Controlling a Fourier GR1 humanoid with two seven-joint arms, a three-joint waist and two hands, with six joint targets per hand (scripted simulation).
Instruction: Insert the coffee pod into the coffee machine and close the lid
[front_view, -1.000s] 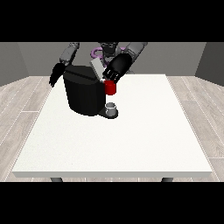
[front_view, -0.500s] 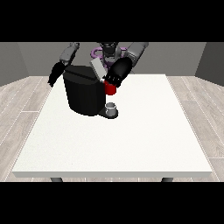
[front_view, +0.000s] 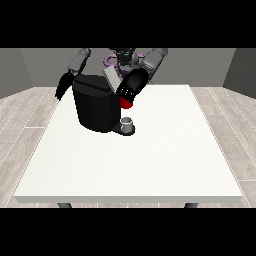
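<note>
The black coffee machine (front_view: 97, 107) stands at the table's far left-centre, with its grey lid (front_view: 111, 78) tilted up at the top. The hand at the view's right (front_view: 132, 86) is at the machine's top right corner, just beside the lid and right above a red thing at the machine (front_view: 126, 104). A small grey thing (front_view: 128, 123) sits on the machine's base at its front right; I cannot tell whether it is the pod. The hand at the view's left (front_view: 62, 89) hangs beside the machine's left side with its fingers pointing down, holding nothing.
The white table (front_view: 135, 170) stretches wide toward the camera in front of the machine. The robot's torso (front_view: 122, 56) is right behind the machine. Grey wood floor surrounds the table.
The hand at the view's right has shifted slightly down along the machine's top right corner, and the grey lid is still tilted up as before. The other hand has stayed put.
</note>
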